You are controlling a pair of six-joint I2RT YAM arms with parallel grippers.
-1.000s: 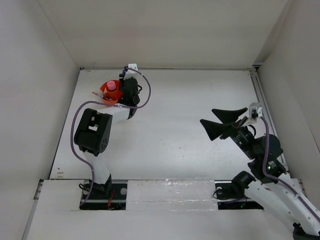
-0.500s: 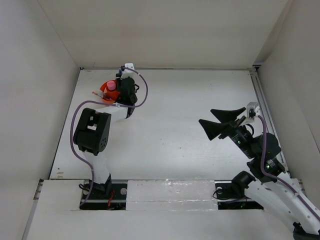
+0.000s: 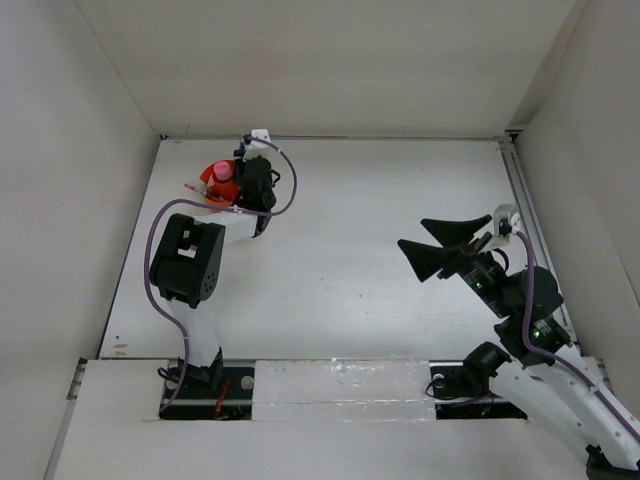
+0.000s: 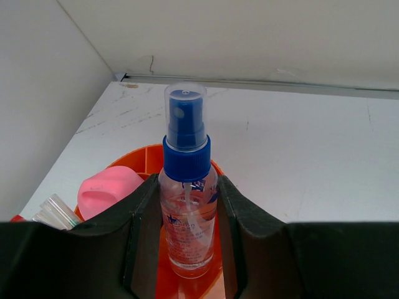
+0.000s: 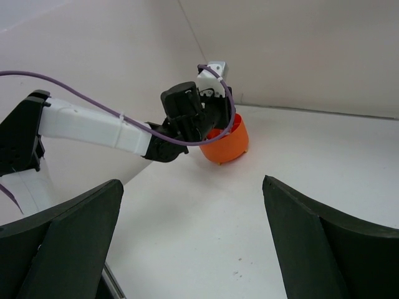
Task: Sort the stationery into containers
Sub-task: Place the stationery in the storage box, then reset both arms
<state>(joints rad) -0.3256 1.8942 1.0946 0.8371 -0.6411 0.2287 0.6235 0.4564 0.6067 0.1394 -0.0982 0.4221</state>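
Observation:
The round orange tub [image 3: 208,186] sits at the table's far left; it also shows in the left wrist view [image 4: 134,156] and the right wrist view [image 5: 227,144]. My left gripper [image 3: 246,175] [image 4: 187,187] is shut on the clear blue-capped bottle [image 4: 186,205], held upright with its base down inside the tub. The pink-capped bottle [image 3: 222,172] [image 4: 109,190] stands in the tub beside it. A red pen [image 3: 194,188] sticks out over the tub's left rim. My right gripper [image 3: 428,246] [image 5: 193,237] is wide open and empty, at the right, far from the tub.
White walls enclose the table on the left, far and right sides; the tub stands close to the far-left corner [image 4: 121,78]. The left arm's elbow block [image 3: 186,262] hangs over the table below the tub.
My left gripper with the bottle has shifted slightly toward the far left, over the tub. The right arm has barely moved.

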